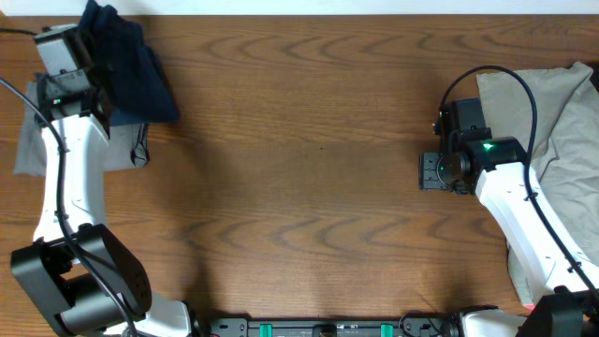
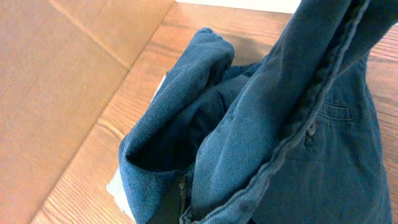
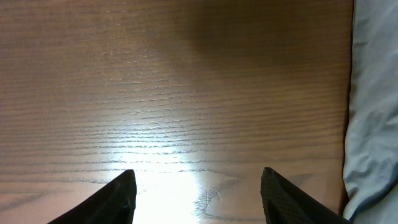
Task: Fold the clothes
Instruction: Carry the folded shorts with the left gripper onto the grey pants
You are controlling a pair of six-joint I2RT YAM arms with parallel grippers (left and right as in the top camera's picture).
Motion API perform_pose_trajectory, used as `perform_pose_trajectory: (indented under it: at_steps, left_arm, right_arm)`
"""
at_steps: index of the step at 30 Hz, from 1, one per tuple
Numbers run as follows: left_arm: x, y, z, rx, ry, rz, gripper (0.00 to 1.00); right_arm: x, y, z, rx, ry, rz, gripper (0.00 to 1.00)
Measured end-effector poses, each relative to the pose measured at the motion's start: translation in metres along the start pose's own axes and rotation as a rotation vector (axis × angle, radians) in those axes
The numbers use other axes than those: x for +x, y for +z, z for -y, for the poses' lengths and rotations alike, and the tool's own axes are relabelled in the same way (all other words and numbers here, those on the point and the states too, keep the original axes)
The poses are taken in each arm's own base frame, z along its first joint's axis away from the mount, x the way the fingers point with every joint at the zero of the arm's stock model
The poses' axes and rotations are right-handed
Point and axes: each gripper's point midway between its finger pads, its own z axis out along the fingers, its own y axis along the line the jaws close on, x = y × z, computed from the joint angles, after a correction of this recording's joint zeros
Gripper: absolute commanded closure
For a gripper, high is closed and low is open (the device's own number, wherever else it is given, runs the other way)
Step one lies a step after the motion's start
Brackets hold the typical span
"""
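The left gripper has its fingers buried in the dark navy-blue twill shorts with a stitched waistband and back pocket, which hang bunched from it at the far-left corner of the brown wooden table, so I judge it clamped on them. The right gripper hovers spread wide over bare wood, well apart. The risk is that this single crumpled hold sets the shorts down twisted, half over the flat grey cloth beneath, or lets them slip off the table edge.

Bunched navy shorts hang close to cam over wood table, pocket visible.
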Motion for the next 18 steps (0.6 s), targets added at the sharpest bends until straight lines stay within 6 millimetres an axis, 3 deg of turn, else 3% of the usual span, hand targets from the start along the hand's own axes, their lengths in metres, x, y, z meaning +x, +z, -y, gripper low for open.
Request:
perform_pose_trajectory:
  at_steps: [1, 3, 6, 9, 13, 18]
  left_arm:
    - [0.003, 0.001, -0.003, -0.002, -0.020, -0.010, 0.89]
    - [0.012, 0.006, -0.014, -0.010, -0.075, -0.039, 0.46]
    - [0.030, 0.020, -0.036, -0.050, -0.213, -0.099, 0.04]
    - [0.061, 0.039, -0.055, -0.057, -0.357, -0.194, 0.02]
    - [0.094, 0.060, -0.064, 0.019, -0.533, -0.298, 0.02]
    - [0.091, 0.062, -0.052, 0.156, -0.634, -0.309, 0.02]
  right_arm:
    - [0.000, 0.000, 0.000, 0.000, 0.000, 0.000, 0.37]
    - [0.000, 0.000, 0.000, 0.000, 0.000, 0.000, 0.37]
    - [0.001, 0.000, 0.000, 0.001, 0.000, -0.004, 0.37]
    - [0.001, 0.000, 0.000, 0.001, -0.001, -0.005, 0.37]
    - [0.001, 0.000, 0.000, 0.001, -0.001, -0.005, 0.36]
    - [0.000, 0.000, 0.000, 0.000, 0.001, -0.002, 0.28]
